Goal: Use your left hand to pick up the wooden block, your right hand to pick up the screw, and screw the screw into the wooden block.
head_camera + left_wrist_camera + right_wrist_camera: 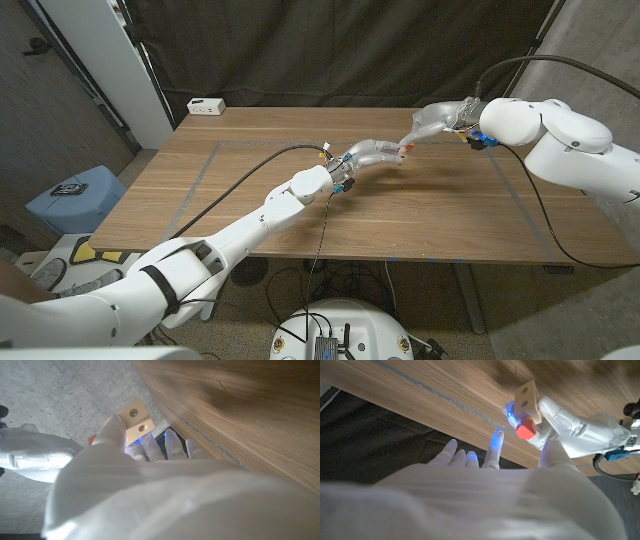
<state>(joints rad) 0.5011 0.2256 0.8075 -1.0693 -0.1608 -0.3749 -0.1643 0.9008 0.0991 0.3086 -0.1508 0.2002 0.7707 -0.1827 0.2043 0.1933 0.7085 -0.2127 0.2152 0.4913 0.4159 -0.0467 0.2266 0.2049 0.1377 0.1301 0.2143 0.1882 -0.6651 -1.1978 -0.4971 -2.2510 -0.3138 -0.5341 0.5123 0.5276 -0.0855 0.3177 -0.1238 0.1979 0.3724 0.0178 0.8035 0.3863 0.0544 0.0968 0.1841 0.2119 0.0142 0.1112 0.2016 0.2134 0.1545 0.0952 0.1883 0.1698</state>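
- Pale two-holed wooden block [137, 422]: my left hand [372, 153] grips it above the tabletop's far-centre, holes exposed for threading.
- Red-headed screw [525, 428]: against the block; whether my right hand [432, 124] grips it, I cannot tell.

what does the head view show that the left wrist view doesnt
Only the head view takes in the whole wooden table, with both arms reaching over it, the right hand meeting the left hand above its middle, and a white box at its far left corner. The left wrist view, unlike the head view, shows the two holes in the wooden block that the left hand's fingers hold. Both views show the left hand, the table surface, and a small red part beside the left hand.
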